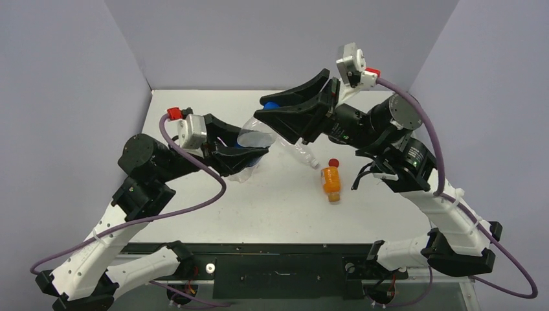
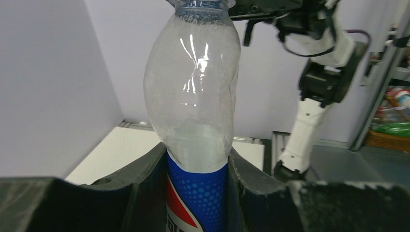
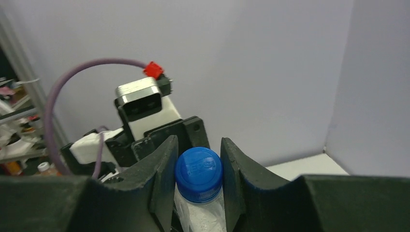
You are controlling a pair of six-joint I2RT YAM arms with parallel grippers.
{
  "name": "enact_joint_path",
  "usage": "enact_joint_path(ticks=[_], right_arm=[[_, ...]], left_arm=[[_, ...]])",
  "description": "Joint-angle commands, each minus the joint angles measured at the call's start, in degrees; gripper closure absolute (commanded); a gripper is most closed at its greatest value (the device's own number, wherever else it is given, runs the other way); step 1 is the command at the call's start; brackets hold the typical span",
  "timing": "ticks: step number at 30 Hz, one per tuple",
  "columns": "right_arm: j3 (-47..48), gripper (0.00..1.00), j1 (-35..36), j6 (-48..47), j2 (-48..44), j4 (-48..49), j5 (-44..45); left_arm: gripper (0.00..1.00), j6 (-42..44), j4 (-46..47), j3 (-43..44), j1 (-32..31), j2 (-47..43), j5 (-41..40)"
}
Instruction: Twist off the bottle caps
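My left gripper [image 1: 249, 157] is shut on the Pepsi bottle [image 1: 254, 137], fingers [image 2: 145, 183] clamping its blue label [image 2: 198, 193], and holds it tilted above the table. My right gripper [image 1: 269, 107] is shut on the bottle's blue cap [image 1: 270, 103]; in the right wrist view the cap [image 3: 199, 174] sits between the fingers [image 3: 165, 169]. A clear unlabelled bottle [image 1: 299, 153] lies on the table with a white cap [image 1: 315, 166]. The squat orange bottle [image 1: 331, 181] lies on its side, a red cap [image 1: 333, 162] at its far end. The reddish-label bottle is not in view.
The white table [image 1: 213, 207] is closed in by grey walls on the left, back and right. A black rail [image 1: 285, 259] with the arm bases runs along its near edge.
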Motion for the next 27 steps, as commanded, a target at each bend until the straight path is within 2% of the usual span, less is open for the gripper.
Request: enact_joint_path(ticks=[1, 7, 11, 12, 13, 15, 18, 20, 23, 27], right_arm=[[-0.9, 1.0, -0.4, 4.0, -0.6, 11.2, -22.5], [-1.1, 1.0, -0.4, 6.3, -0.7, 15.1, -31.0], [1.0, 1.0, -0.4, 1.7, -0.9, 7.8, -27.4], [1.3, 0.94, -0.4, 0.3, -1.0, 5.4, -23.3], [1.3, 0.61, -0.4, -0.1, -1.6, 4.6, -20.6], [-0.2, 0.26, -0.3, -0.5, -3.0, 4.1, -10.5], [-2.3, 0.2, 0.5, -0.5, -5.1, 4.7, 6.2], [-1.8, 0.19, 1.8, -0.6, -5.2, 3.2, 13.1], [0.9, 0.18, 4.1, 0.3, -3.3, -0.3, 18.8], [5.7, 0.18, 6.2, 0.9, 1.0, -8.1, 24.2]], left_arm=[[1.0, -12.4, 1.2, 5.3, 0.1, 0.9, 15.1], [1.0, -17.2, -1.0, 7.3, 0.2, 1.9, 22.3], [1.0, -16.0, -1.6, 7.3, 0.1, 1.7, 22.0], [1.0, -15.5, -1.6, 7.2, 0.3, 1.7, 20.9], [1.0, -14.3, -1.8, 6.9, 0.5, 1.6, 20.2], [1.0, -11.7, -2.1, 6.1, 0.7, 1.2, 17.3], [1.0, -6.0, -2.3, 4.6, 0.7, 0.4, 9.8], [1.0, -1.4, -1.9, 3.1, 0.6, -0.3, 4.5], [1.0, 6.6, 0.0, -0.2, 0.6, -1.4, -3.1], [1.0, 13.0, 4.2, -2.8, 0.6, -2.3, -8.8]])
